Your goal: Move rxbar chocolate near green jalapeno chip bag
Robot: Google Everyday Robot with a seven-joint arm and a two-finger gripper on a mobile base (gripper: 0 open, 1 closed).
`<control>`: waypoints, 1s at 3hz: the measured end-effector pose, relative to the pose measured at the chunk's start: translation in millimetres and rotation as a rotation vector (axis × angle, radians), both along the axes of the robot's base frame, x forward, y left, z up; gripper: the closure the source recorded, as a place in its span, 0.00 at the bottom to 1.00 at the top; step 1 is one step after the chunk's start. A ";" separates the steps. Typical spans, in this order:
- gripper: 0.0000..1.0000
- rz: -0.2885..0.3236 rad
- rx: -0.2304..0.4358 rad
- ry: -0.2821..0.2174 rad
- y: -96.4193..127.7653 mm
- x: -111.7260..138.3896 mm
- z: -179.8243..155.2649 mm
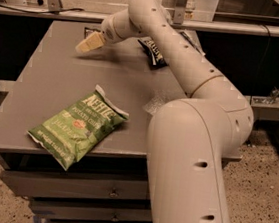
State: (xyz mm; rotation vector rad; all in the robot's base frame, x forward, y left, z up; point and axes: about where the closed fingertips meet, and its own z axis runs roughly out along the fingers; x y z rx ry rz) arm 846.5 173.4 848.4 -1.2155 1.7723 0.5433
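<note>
The green jalapeno chip bag [79, 127] lies flat on the grey table [47, 83] near its front left corner. My gripper [88, 44] hangs low over the far left part of the table, well behind the green bag. A small flat black thing [90, 29], which looks like the rxbar chocolate, peeks out just behind the gripper near the table's back edge, mostly hidden by the wrist. The gripper holds nothing that I can see.
A dark blue chip bag [153, 53] lies at the far middle of the table, partly under my arm [185, 63]. The arm's large base [194, 165] covers the table's right front. Drawers [70, 188] sit under the table top.
</note>
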 end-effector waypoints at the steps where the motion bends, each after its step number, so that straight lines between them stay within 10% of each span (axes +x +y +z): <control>1: 0.18 -0.015 -0.005 0.009 -5.1 3.4 -7.6; 3: 0.64 -0.024 -0.008 0.013 -10.0 5.1 -12.0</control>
